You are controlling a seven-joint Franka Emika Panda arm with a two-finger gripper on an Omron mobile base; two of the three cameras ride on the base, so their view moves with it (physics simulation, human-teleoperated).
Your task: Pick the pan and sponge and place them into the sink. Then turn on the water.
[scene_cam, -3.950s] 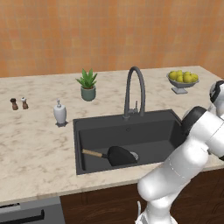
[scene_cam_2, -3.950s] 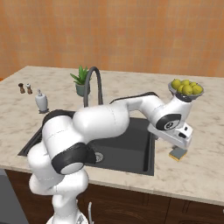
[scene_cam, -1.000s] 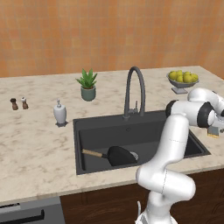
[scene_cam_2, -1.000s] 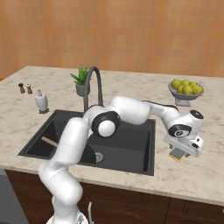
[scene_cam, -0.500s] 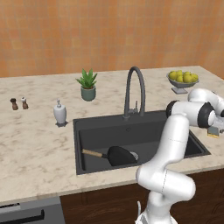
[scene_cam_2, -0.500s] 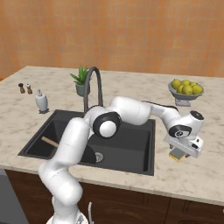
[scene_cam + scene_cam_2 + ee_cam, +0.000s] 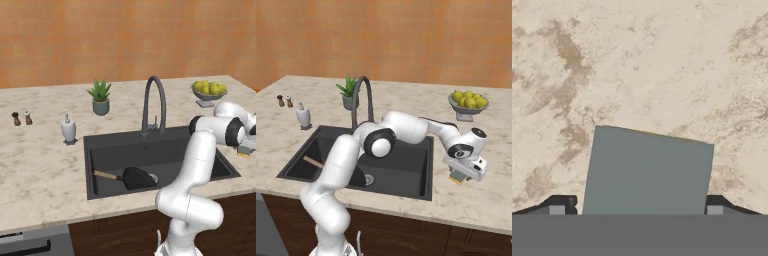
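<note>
Hand [image 7: 635, 211] straddles sponge [image 7: 648, 172] on counter [image 7: 662, 60]

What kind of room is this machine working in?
It looks like a home kitchen, computer-rendered. A dark sink with a tall arched faucet is set into a marble-look counter, a black pan lies in the basin, and a bowl of lemons stands nearby.

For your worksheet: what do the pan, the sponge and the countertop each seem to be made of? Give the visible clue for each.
Pan: looks like matte black metal, with a pale wood-toned handle.
Sponge: a flat grey-green scrubbing face over a thin yellow edge, probably foam.
Countertop: beige mottled with brown veins, like polished marble or granite, though it could be laminate.
</note>
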